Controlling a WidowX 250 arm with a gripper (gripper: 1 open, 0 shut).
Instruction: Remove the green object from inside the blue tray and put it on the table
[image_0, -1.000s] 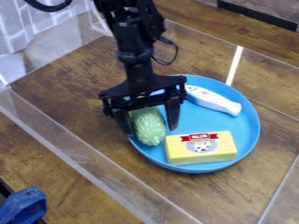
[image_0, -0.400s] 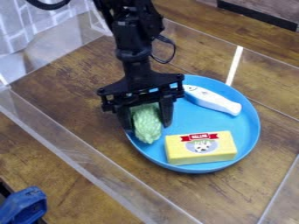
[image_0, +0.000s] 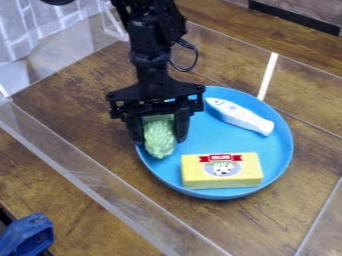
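Observation:
The green object (image_0: 159, 140), a bumpy light green toy vegetable, stands upright at the left edge of the blue tray (image_0: 274, 150). My gripper (image_0: 160, 128) points straight down over it and is shut on it, one black finger on each side. The object's lower end is at the tray's left rim; I cannot tell whether it still touches the tray. The dark wood table (image_0: 80, 110) lies all around the tray.
A yellow rectangular box (image_0: 221, 170) lies in the tray's near part and a white elongated toy (image_0: 241, 115) in its far part. Clear acrylic walls (image_0: 80, 175) line the table's edges. A blue thing (image_0: 24, 238) sits at the bottom left, outside the wall.
The jaws went from wide open around the green object to shut on it. The gripper and the object have shifted slightly left, and the tray with its contents slid a little left.

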